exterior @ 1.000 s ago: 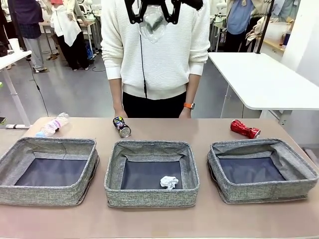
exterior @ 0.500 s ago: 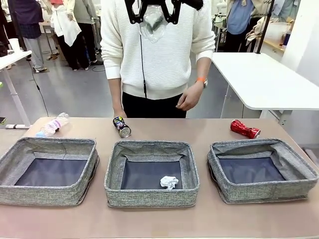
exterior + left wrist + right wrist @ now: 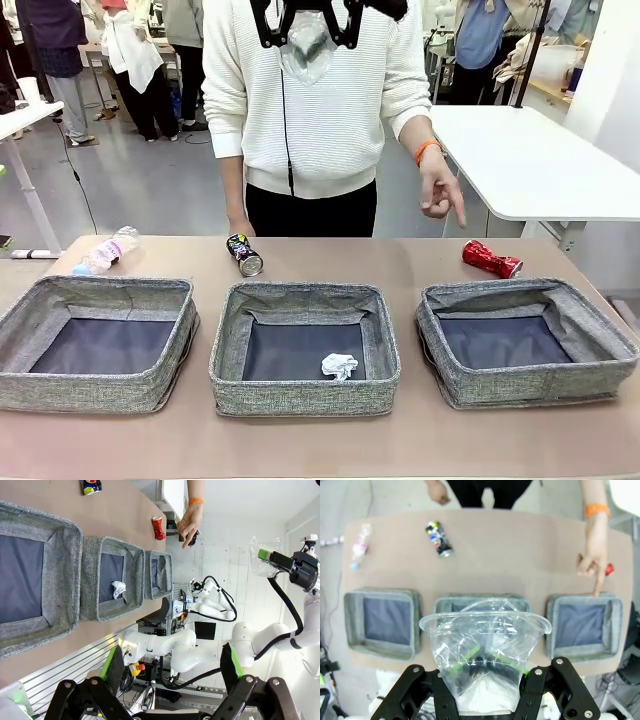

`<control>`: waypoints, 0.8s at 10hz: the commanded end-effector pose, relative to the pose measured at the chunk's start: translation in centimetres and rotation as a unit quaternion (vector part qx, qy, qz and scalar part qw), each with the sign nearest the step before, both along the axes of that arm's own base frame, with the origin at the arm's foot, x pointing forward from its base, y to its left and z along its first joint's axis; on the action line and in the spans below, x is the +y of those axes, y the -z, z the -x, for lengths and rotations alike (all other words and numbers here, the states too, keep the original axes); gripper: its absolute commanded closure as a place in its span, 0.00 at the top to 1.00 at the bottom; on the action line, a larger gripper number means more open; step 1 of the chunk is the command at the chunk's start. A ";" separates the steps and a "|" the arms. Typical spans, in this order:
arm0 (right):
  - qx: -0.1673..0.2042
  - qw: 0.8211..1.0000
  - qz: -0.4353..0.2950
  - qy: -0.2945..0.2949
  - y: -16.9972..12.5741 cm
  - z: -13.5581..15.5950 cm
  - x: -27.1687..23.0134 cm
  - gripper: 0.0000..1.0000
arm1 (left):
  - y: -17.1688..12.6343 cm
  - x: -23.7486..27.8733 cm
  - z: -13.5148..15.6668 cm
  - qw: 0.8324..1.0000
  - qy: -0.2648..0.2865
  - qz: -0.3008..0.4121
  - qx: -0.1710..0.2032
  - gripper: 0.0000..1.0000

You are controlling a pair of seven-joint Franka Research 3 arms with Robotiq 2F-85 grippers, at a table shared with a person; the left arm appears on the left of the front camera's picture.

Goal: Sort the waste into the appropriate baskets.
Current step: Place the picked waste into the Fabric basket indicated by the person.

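Observation:
High above the table, my right gripper is shut on a crumpled clear plastic cup, which looms large in the right wrist view. My left gripper stands open with nothing in it, well off the table. Three grey baskets sit in a row: left, middle and right. A white paper ball lies in the middle basket. Behind the baskets lie a clear bottle, a dark printed can and a crushed red can.
A person in a white sweater stands at the far edge. One hand, with an orange wristband, points a finger down over the right end, near the right basket and the red can. A white table stands behind on the right.
The person's hand has lifted from the table edge and swung right, and now points down over the right end. Both grippers and the litter have stayed put.

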State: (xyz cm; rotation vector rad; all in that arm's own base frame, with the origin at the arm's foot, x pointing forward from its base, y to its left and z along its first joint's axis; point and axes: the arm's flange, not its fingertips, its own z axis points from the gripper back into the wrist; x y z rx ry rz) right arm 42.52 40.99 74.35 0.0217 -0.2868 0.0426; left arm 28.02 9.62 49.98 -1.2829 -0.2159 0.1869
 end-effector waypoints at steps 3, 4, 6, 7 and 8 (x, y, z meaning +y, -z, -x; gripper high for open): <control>0.003 1.000 -0.007 -0.003 -0.2 0.1 -0.1 0.04 | -0.1 -0.1 0.1 1.000 0.001 0.007 -0.013 1.00; 0.000 1.000 0.000 0.000 0.0 0.0 0.0 0.04 | -0.1 -0.1 0.1 1.000 0.001 0.007 -0.013 1.00; 0.038 0.999 0.005 -0.016 2.7 -0.5 -3.3 0.04 | -0.1 -0.1 0.1 1.000 0.001 0.007 -0.013 1.00; 0.053 0.998 -0.012 -0.025 4.6 -0.2 -5.8 0.04 | -0.1 -0.1 0.1 1.000 0.001 0.007 -0.013 1.00; 0.062 0.997 -0.027 -0.032 6.4 0.6 -8.4 0.04 | -0.1 -0.1 0.1 1.000 0.001 0.007 -0.013 1.00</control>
